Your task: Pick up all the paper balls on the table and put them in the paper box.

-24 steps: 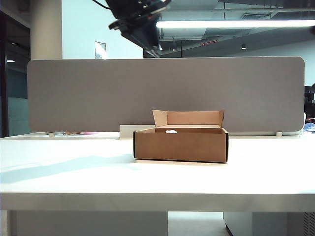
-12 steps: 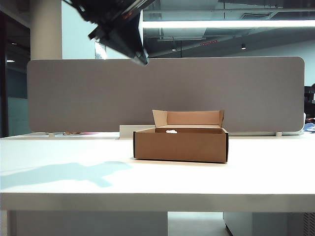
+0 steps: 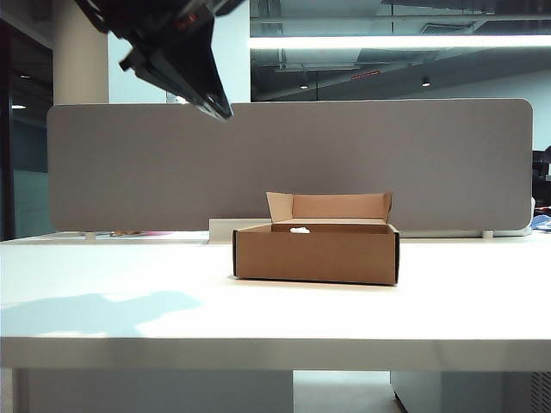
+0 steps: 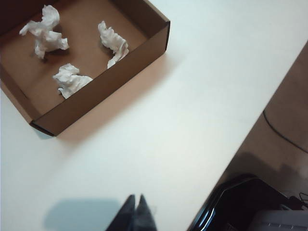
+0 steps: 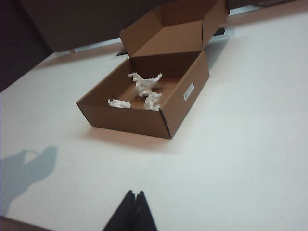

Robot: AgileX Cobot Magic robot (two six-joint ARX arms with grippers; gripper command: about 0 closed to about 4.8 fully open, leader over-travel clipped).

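Note:
The brown paper box (image 3: pixel 316 254) stands open in the middle of the white table (image 3: pixel 473 292); one white paper ball (image 3: pixel 299 230) shows over its rim. In the left wrist view the paper box (image 4: pixel 106 86) holds three paper balls (image 4: pixel 45 31) (image 4: pixel 113 43) (image 4: pixel 71 79). My left gripper (image 4: pixel 134 198) is shut and empty, high over bare table beside the box; in the exterior view the left gripper (image 3: pixel 225 114) hangs at the upper left. My right gripper (image 5: pixel 134 194) is shut and empty, above the table short of the paper box (image 5: pixel 125 118), where three paper balls (image 5: pixel 144 82) lie.
A grey divider panel (image 3: pixel 293 163) runs along the table's back, with a low white tray (image 3: pixel 222 229) behind the box. The table's edge, a dark floor with a cable (image 4: pixel 284 134) and a black object (image 4: pixel 240 202) lie close to my left gripper.
In the exterior view my left arm has swung left and come a little lower. Its shadow on the table has slid left. The box has stayed put.

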